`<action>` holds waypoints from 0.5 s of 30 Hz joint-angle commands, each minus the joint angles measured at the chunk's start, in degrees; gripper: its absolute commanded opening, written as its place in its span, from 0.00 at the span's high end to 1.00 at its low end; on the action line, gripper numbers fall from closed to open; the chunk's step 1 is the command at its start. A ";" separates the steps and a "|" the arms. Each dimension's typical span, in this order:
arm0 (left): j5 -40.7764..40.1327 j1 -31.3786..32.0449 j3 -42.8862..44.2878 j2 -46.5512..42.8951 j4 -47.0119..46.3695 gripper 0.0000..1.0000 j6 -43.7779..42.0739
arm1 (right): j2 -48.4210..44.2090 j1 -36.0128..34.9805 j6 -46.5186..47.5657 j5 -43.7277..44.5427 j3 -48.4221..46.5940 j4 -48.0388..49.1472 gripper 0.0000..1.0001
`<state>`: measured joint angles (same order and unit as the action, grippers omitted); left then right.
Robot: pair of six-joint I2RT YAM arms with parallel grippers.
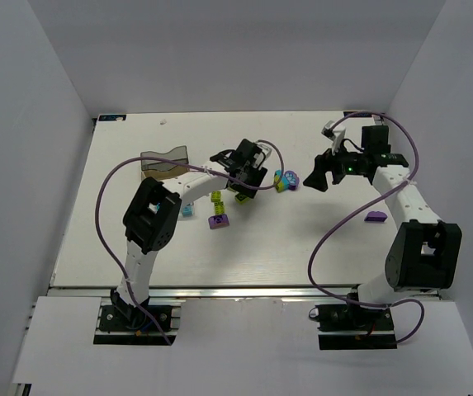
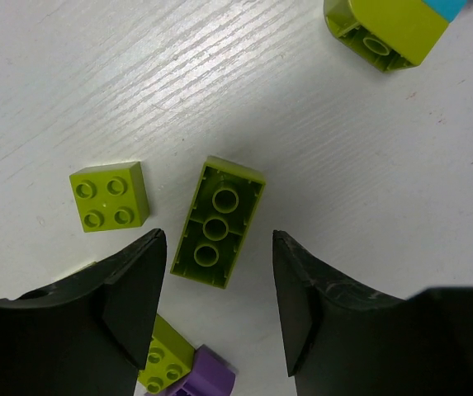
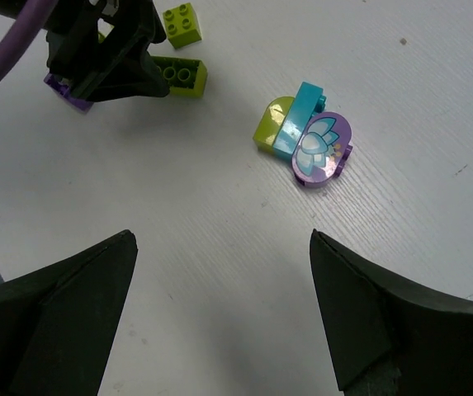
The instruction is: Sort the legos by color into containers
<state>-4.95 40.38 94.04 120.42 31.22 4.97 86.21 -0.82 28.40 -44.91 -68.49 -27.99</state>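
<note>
The left gripper (image 2: pixel 217 241) is hanging low over the legos (image 1: pixel 218 220) near table centre, jaws about half spread and straddling an upturned long lime-green brick (image 2: pixel 218 221) without touching it, seemingly lined up to pinch its long sides; to the right, the right gripper (image 3: pixel 221 241) is hovering spread wide, holding nothing, facing a joined lime, teal and purple cluster (image 3: pixel 302 136); a container is sitting on the left.
</note>
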 commanded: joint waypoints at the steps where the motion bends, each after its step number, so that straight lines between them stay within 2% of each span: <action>1: 0.12 0.31 2.29 -2.47 -1.34 0.36 -0.14 | 2.89 0.20 -1.94 1.04 -3.22 -0.84 0.11; 6: -0.76 0.31 1.15 -5.80 -1.95 0.36 3.80 | 8.96 0.20 -4.15 3.24 -9.54 -5.22 0.11; 10: -1.03 0.31 -3.23 -11.59 -4.41 0.34 7.41 | 13.97 0.20 0.50 2.81 -14.73 -10.50 0.11; 14: -0.41 0.31 -5.97 -14.51 -4.07 0.34 10.05 | 16.26 0.12 11.29 -1.49 -19.83 -16.47 0.11; 15: -0.06 0.31 -6.50 -15.21 -3.98 0.34 11.36 | 16.70 0.20 19.24 -2.46 -20.89 -18.22 0.10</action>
<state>-5.28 40.38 88.82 111.07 28.67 12.40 102.87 -0.80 33.30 -42.87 -84.29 -39.00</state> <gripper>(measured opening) 0.660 0.895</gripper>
